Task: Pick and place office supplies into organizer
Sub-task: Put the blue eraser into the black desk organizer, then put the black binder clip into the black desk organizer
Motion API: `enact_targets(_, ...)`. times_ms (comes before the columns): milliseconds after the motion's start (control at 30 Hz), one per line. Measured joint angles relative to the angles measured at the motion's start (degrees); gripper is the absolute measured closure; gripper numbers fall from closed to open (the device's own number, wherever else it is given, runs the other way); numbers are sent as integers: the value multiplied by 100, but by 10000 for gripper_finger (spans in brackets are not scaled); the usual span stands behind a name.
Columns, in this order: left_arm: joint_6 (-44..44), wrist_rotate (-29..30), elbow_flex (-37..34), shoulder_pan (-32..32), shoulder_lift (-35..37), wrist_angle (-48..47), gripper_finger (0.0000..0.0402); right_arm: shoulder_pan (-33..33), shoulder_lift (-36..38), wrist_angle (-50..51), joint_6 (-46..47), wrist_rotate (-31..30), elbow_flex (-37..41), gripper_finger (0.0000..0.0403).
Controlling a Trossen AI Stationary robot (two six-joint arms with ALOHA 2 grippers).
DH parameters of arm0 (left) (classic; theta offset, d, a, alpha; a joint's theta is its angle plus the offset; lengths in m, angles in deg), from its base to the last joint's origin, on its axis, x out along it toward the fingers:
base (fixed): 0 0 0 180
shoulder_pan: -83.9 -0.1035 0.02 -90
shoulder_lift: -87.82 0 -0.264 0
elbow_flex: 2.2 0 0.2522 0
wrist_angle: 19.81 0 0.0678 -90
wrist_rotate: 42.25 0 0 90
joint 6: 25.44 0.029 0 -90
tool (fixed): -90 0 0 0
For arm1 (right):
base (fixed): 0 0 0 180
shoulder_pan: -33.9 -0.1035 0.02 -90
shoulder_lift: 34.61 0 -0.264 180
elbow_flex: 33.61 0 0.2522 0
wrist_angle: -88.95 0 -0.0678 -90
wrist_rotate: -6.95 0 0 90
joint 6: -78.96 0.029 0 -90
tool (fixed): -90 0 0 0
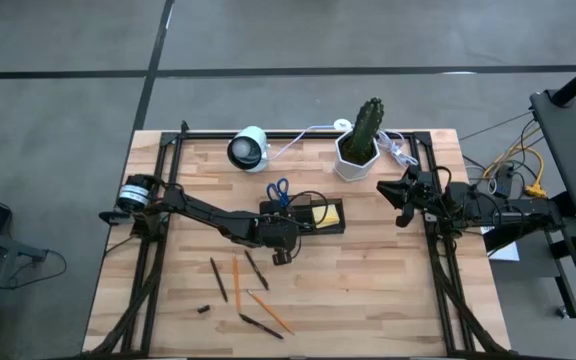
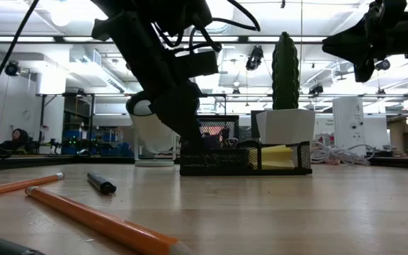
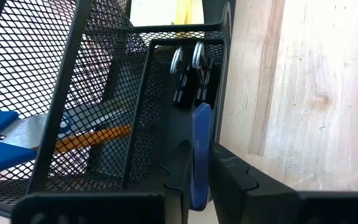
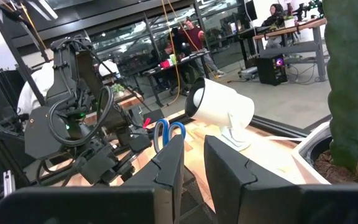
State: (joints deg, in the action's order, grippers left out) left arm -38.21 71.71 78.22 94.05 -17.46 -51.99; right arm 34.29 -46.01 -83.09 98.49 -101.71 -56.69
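My left gripper (image 3: 199, 180) sits over the black organizer (image 1: 313, 215) at table centre, fingers pinching a flat blue piece (image 3: 200, 149) inside a mesh compartment. Scissors (image 1: 278, 190) stick out at the organizer's 11 o'clock; pencils (image 1: 236, 282) lie at its 7 o'clock. My right gripper (image 1: 404, 195) waits at 3 o'clock, fingers slightly apart.

wood table (image 1: 388, 280), organizer (image 1: 313, 217), pencils (image 1: 236, 282), cactus pot (image 1: 356, 158)
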Motion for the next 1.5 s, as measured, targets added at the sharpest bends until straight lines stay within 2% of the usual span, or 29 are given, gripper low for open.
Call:
enact_targets(767,6,-2,267,2,44,-6,360,-1,0,-2,0,0,2,349)
enact_targets(1033,3,-18,297,7,408,-67,360,0,0,-2,2,-5,2,349)
enact_targets(1500,-34,-1301,273,9,1409,22,360,1,-7,26,28,-4,2,349)
